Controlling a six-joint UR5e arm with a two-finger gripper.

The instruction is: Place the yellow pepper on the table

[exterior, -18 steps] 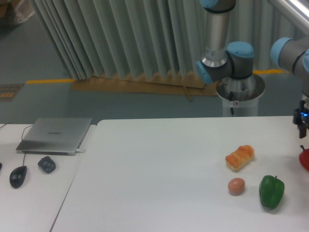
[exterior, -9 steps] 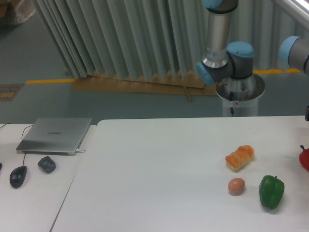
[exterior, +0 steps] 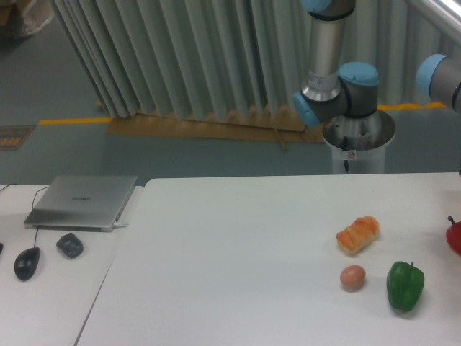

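Jaws were nowhere to be seen from where I stood; the gripper had no part inside the camera's view, only the grey-and-blue arm (exterior: 338, 79) rising behind the large white matte table (exterior: 238, 259) and a blue joint at the right edge, so spread or pressed I could not tell. No glossy yellow pepper showed anywhere either, perhaps carried off-frame, though that was my guess. Clustered near the right end lay an orange ridged bread-like piece (exterior: 358, 234), a brown egg (exterior: 352, 277), a green bell pepper (exterior: 405, 285) and a red thing (exterior: 454, 236) cut by the edge, leaving bare tabletop to their left for a drop.
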